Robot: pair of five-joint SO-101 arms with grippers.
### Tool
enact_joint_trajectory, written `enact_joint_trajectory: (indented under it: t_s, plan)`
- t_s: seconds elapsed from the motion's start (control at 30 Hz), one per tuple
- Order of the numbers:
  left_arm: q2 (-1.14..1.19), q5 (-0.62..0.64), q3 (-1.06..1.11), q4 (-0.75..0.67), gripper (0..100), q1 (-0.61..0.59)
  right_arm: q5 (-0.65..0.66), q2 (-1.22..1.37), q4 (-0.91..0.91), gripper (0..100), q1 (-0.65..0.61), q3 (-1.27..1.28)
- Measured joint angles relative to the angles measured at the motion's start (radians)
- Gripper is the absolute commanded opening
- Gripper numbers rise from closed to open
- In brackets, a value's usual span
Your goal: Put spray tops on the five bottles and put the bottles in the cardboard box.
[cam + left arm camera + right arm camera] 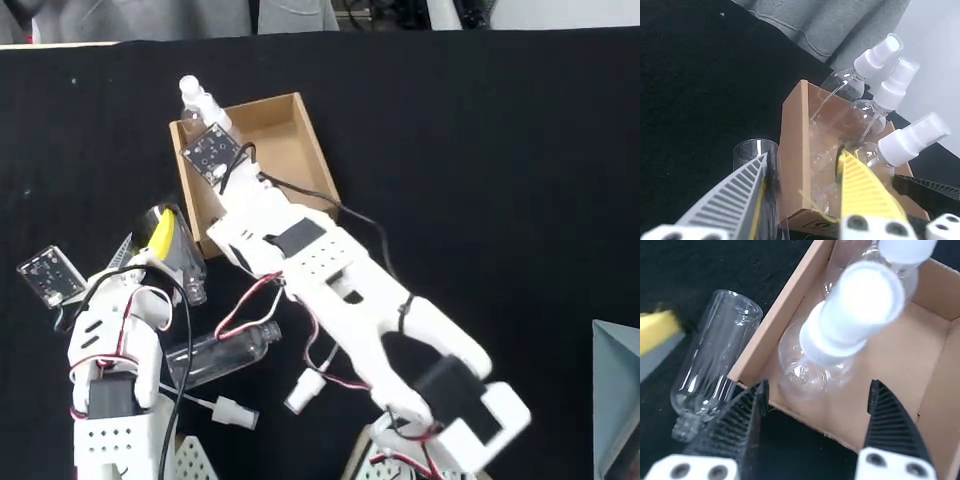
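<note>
My right arm [330, 280] lies stretched long over the black surface [500, 150], with the wrist bent down above the cardboard box [300, 150]. My right jaws stand spread wide, pinching nothing. Straight beyond their gap, inside the box, a bottle stands with its white spray top [860, 305] pointing up at me, apart from both black fingers [747, 425]. Outside these jaws, past one finger and across the box wall, an open-necked bottle [715, 360] lies on the surface. My left arm [110, 350] is folded short and upright, its wrist tipped toward the box's near corner. My left jaws are spread too and hold nothing. The box's corner [792, 150] sits in the gap ahead of them, and the open-necked bottle's base shows just beside the tip of the grey finger [735, 200]; I cannot tell whether they touch. Ahead of the yellow finger [860, 195], three topped bottles [892, 87] lean together in the box. Well behind both jaws lie another bare bottle [225, 352] and two loose spray tops [235, 411].
</note>
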Motion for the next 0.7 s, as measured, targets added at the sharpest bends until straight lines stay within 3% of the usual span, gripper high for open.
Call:
enact_joint_trajectory:
  t_s: [0.7]
  plan:
    - [0.0, -0.002, 0.0, 0.0, 21, -0.072, 0.0, -0.311, 0.368, 26.5, 0.0, 0.0]
